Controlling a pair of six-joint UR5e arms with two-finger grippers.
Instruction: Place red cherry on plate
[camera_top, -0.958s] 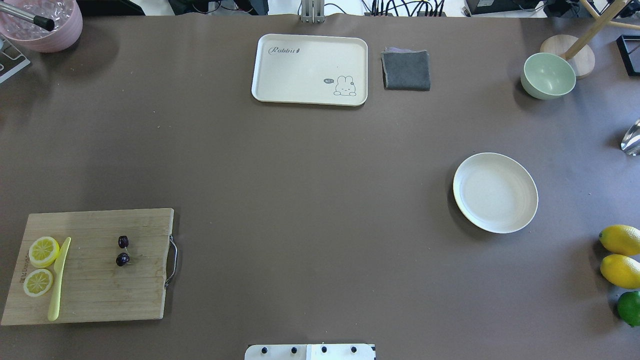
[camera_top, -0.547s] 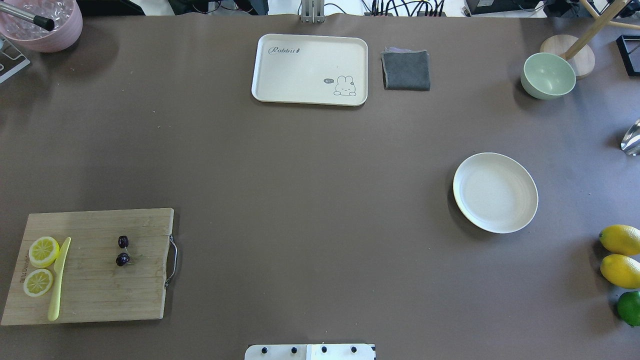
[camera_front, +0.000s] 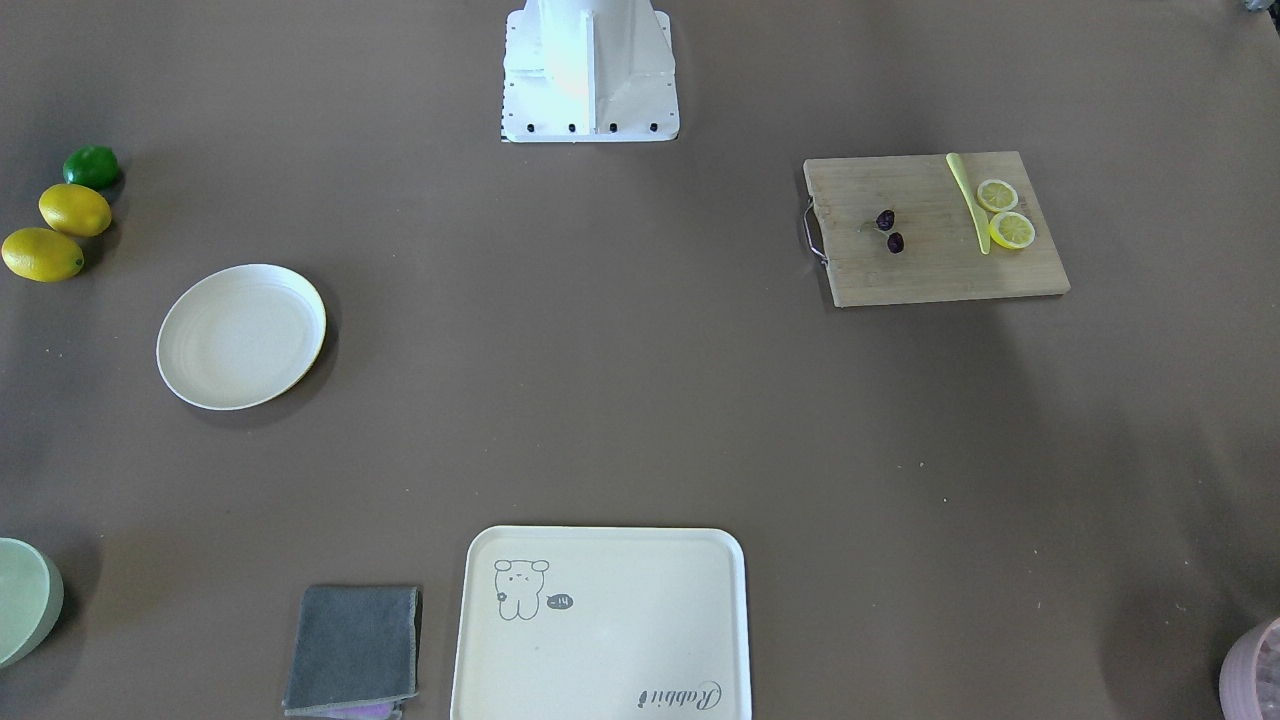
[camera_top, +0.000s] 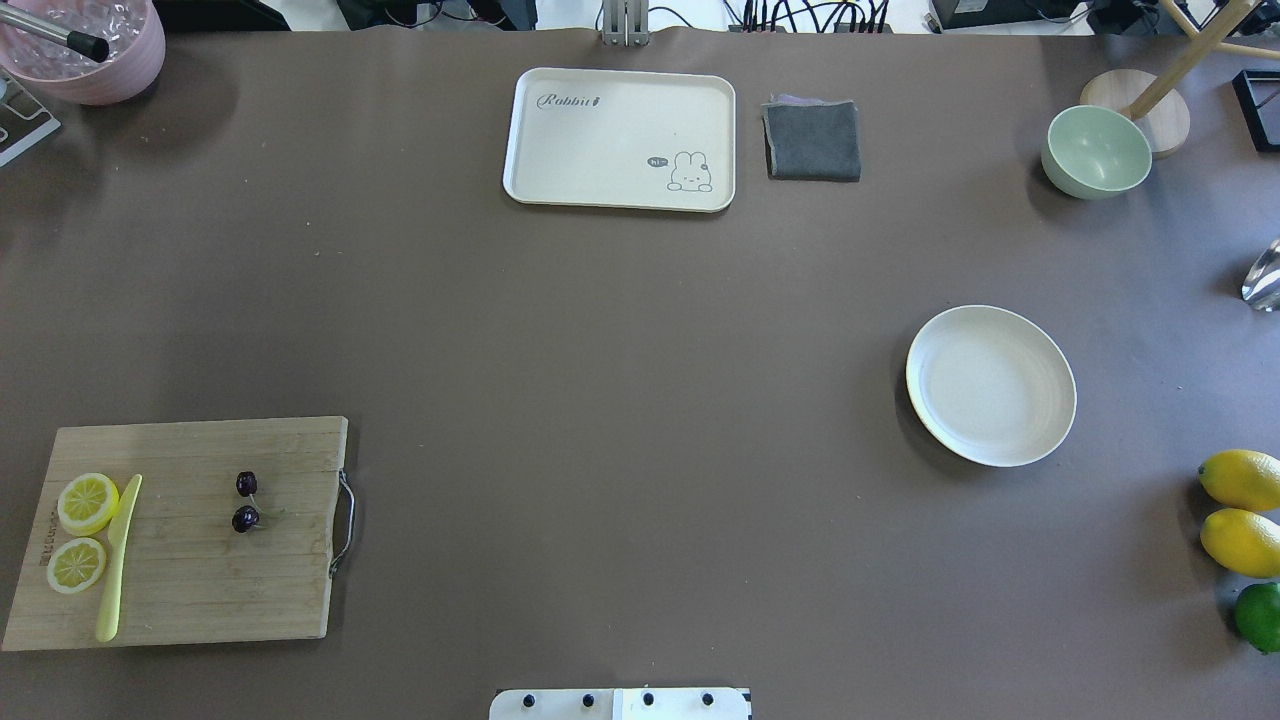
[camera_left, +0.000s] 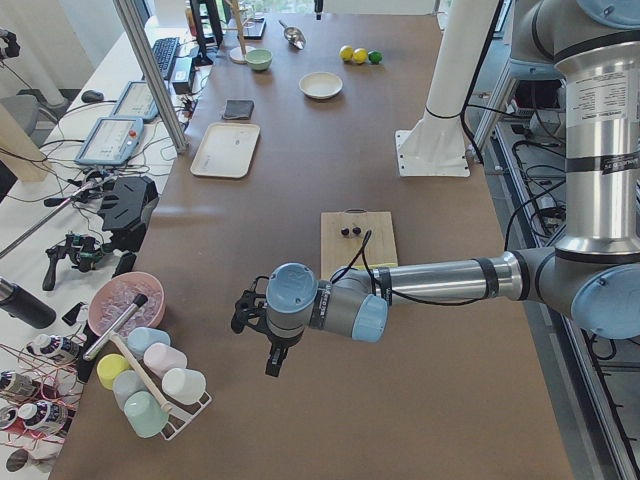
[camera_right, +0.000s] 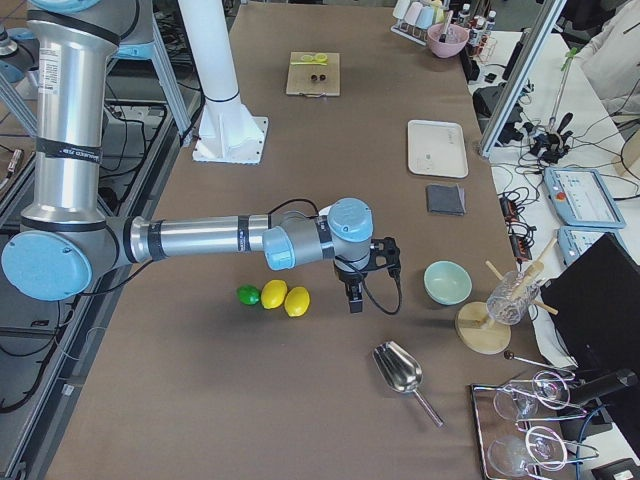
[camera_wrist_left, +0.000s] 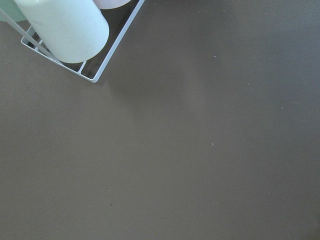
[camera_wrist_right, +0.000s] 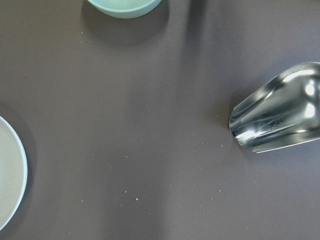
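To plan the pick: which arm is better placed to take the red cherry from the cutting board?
Probably left. The red cherry lies on the cutting board near the left pincer; the right pincer hangs far off, by the lemons.

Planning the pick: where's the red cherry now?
Overhead view, near left: the red cherry lies on the wooden cutting board, between the yellow knife and the board's metal handle.

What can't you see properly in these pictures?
Left gripper: only in the exterior left view, too small to tell open or shut.
Right gripper: likewise, only in the exterior right view.
Green bowl: cut by the front-facing view's left edge.
Metal scoop: cut by the overhead view's right edge.
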